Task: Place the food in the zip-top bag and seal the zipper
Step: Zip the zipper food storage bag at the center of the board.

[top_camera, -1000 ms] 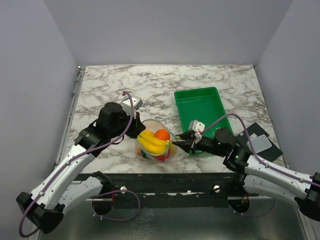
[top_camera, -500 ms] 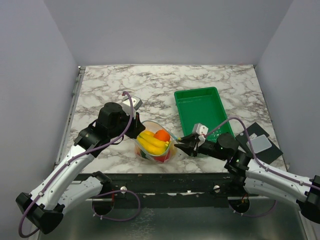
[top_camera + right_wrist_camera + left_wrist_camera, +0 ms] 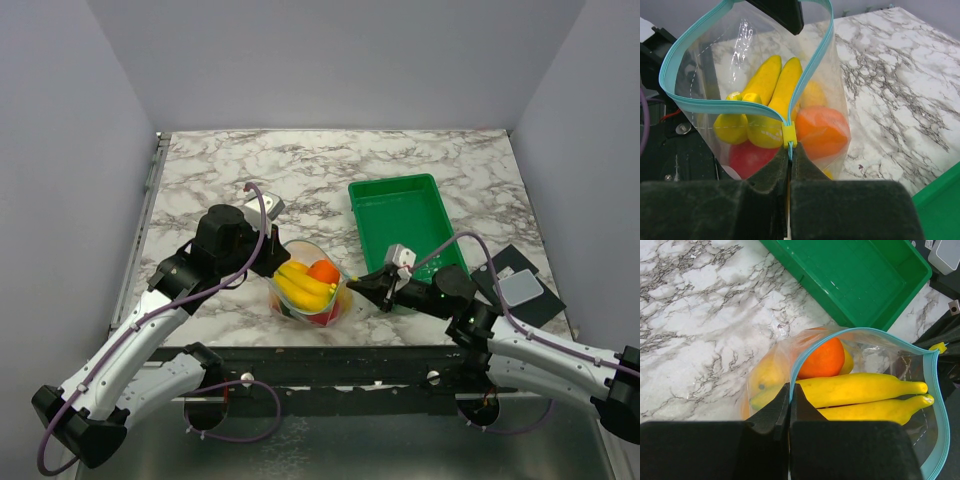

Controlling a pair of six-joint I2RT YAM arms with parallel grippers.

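The clear zip-top bag [image 3: 310, 290] stands open on the marble table, near the front edge. Inside lie the food: a yellow banana bunch [image 3: 865, 395], an orange fruit [image 3: 825, 359], a red fruit [image 3: 747, 159] and a yellow lemon [image 3: 765, 375]. The light blue zipper [image 3: 740, 107] rings the open mouth; its yellow slider [image 3: 789, 136] sits at the right end. My left gripper [image 3: 789, 390] is shut on the zipper's left end. My right gripper [image 3: 790, 152] is shut on the zipper's right end, just behind the slider.
A green ribbed tray [image 3: 402, 222] stands right of the bag, behind my right gripper. A black pad with a pale card [image 3: 520, 288] lies at the table's right edge. Grey walls enclose the table on three sides.
My right gripper has moved a little toward the front and left with the bag's right end. The left arm and the bag's contents have hardly moved.
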